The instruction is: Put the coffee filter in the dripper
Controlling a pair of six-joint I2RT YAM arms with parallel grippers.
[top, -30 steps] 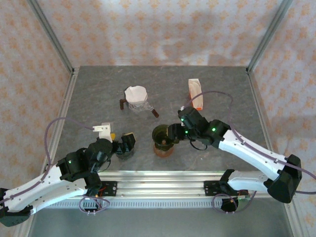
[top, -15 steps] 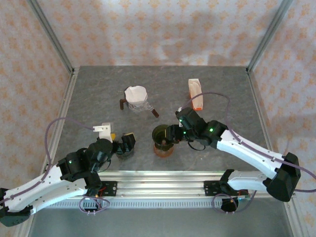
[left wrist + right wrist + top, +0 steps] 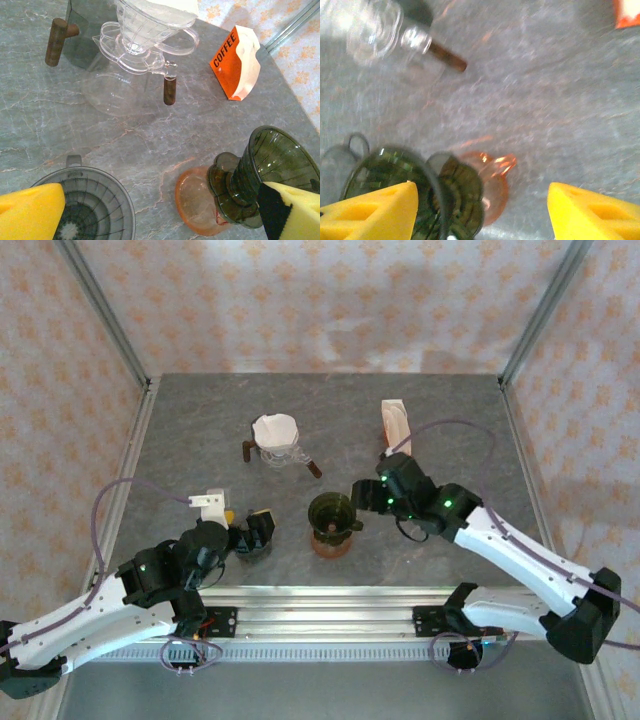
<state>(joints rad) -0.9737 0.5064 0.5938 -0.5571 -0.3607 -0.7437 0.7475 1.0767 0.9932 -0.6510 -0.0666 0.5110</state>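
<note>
The right hand (image 3: 365, 496) has let go of the green dripper (image 3: 331, 512) and backed off beside it, fingers spread and empty. Nearby, the left hand (image 3: 250, 533) is spread too. The coffee pack (image 3: 396, 427) stands untouched behind the dripper; fetching a filter likely comes next.

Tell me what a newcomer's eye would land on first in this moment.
A dark green dripper on an orange glass cup sits mid-table, with the right gripper open just beside it. Behind it, a white filter sits in a clear dripper atop a glass carafe. An orange coffee packet stands at the back right.
</note>
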